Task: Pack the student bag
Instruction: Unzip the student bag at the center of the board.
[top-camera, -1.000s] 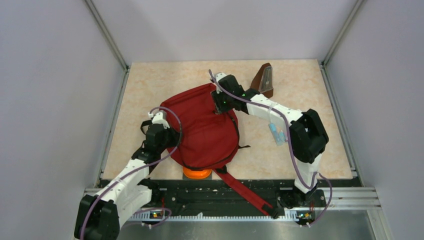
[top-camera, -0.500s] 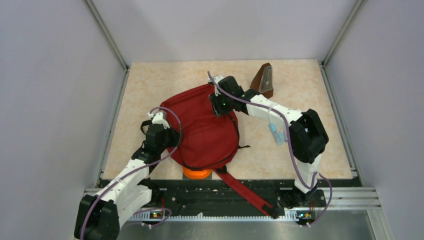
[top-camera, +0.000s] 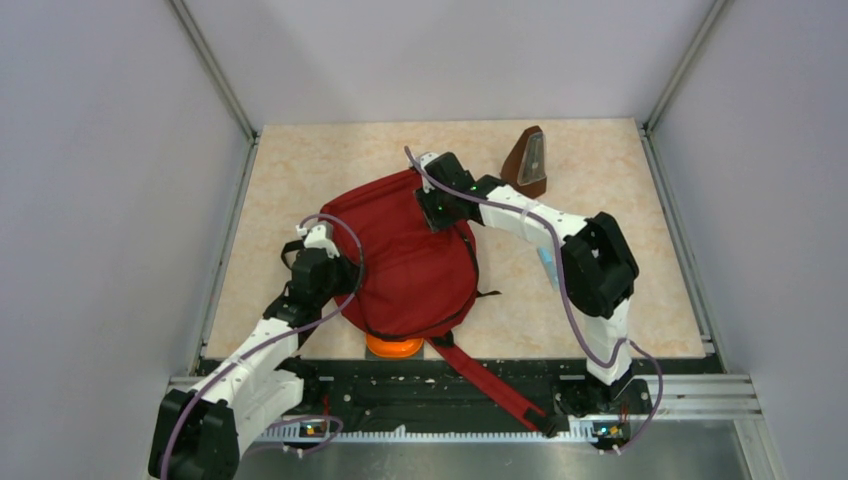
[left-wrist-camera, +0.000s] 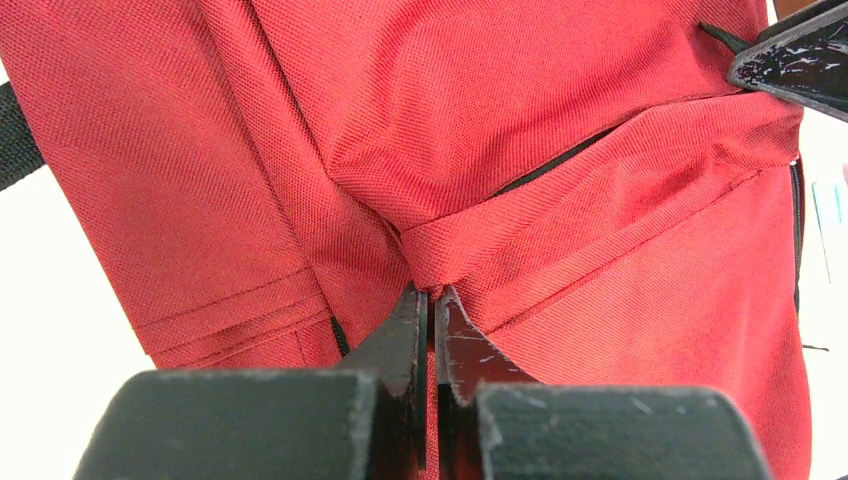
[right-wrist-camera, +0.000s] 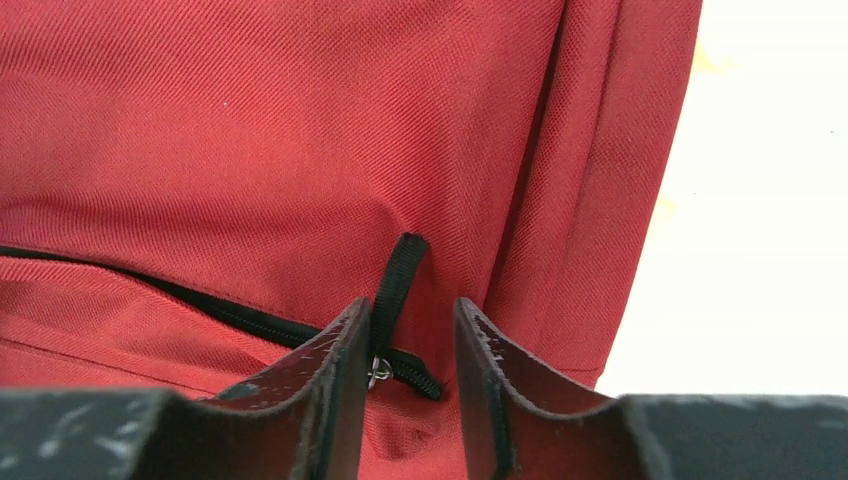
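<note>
Student bag (top-camera: 410, 260) lies flat mid-table (top-camera: 300, 180), long red strap (top-camera: 490, 385) trailing off the near edge.

Progress, my read: early, opening stage. The zipper (right-wrist-camera: 200, 300) looks mostly closed in the right wrist view. Three loose items sit outside the bag, and I see nothing inside it. Left to do: unzip, load the items, close up.

Left to right:
- Left hand (left-wrist-camera: 432, 295) is at the bag's left edge, fingers pressed together, pinching a fold of red fabric. Looks like an anchor hold.
- Orange thing (top-camera: 393, 347) pokes out from under the bag's near edge. Can't tell what it is.
- Right hand (right-wrist-camera: 411, 308) is at the bag's far end, fingers slightly spread around the black zipper pull (right-wrist-camera: 398, 265), not clamped on it yet.
- Brown wedge-shaped object (top-camera: 527, 160) stands at the far right, clear of the bag.
- Pale blue item (top-camera: 546, 265) sits right of the bag, partly hidden by the right arm.

Count: 1 bag, 1 orange thing, 1 brown wedge, 1 pale blue item (could be more than one piece, too small to tell), 2 hands.
</note>
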